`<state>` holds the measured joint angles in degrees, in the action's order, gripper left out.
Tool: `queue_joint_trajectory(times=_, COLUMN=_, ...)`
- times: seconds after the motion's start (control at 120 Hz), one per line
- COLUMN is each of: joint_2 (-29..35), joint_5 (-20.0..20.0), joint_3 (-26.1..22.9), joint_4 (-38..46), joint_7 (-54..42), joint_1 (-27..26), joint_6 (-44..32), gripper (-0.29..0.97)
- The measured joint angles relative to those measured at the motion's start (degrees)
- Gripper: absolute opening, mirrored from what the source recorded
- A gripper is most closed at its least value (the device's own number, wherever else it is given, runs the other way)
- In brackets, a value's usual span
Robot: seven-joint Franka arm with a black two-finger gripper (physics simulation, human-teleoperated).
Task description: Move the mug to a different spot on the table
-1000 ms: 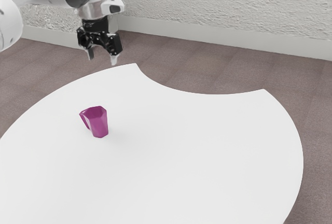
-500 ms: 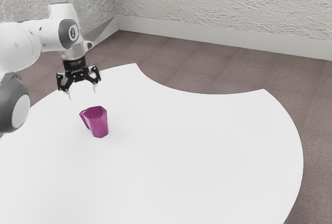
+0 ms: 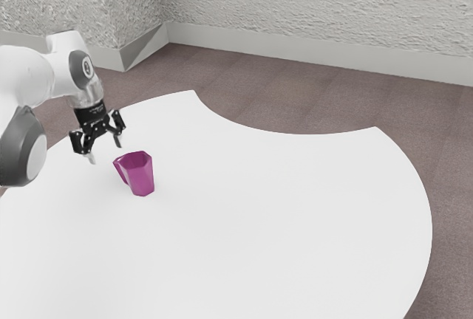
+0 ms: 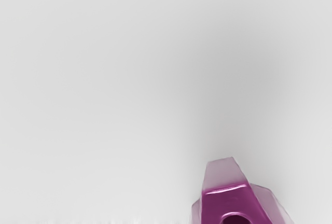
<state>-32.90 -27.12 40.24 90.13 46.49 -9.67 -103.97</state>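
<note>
The end effector (image 3: 104, 149) hangs low over the counter (image 3: 295, 215), near the exterior view's left side. Its two black fingers (image 3: 90, 158) point downward and stand wide apart. Nothing lies between them, and they touch nothing that can be seen, so the end effector is open and holds nothing. The white arm (image 3: 29, 68) that carries it comes in from the exterior view's left, with a grey joint at the edge of that view.

The mug (image 3: 135, 173) stands upright on the counter, just beside the end effector, on the side toward the exterior view's right and a little nearer the camera. It is magenta with flat facets around its body and an open top. Its handle faces the exterior view's left, toward the end effector. A small gap separates the handle from the nearest finger, so the two are apart.

In the wrist view the mug (image 4: 233, 203) sits close under the hand, with its handle and a dark opening visible, on the plain white counter (image 4: 104, 79). A soft grey shadow lies on the counter beyond it.

The counter is white and rounded, with a curved bite cut out of its far edge. Beyond it are a brown floor (image 3: 310, 90) and a rough pale wall (image 3: 332, 1) with a light baseboard (image 3: 310, 49).
</note>
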Motion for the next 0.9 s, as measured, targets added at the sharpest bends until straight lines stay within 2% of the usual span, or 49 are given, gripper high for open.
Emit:
queue_joint_trajectory(times=0.167, joint_2=-1.4, joint_5=-3.0, joint_3=-0.4, joint_4=0.0, joint_7=5.0, joint_1=0.1, joint_6=-0.6, gripper=0.68)
queue_joint_trajectory(times=0.45, joint_2=-3.6, joint_5=-4.1, joint_3=-0.5, joint_4=-1.4, joint_7=10.3, joint_1=0.2, joint_6=-1.9, gripper=0.68)
queue_joint_trajectory(times=0.9, joint_2=-5.7, joint_5=-5.7, joint_3=-1.9, joint_4=-1.0, joint_7=10.5, joint_1=0.2, joint_6=-7.2, gripper=0.68)
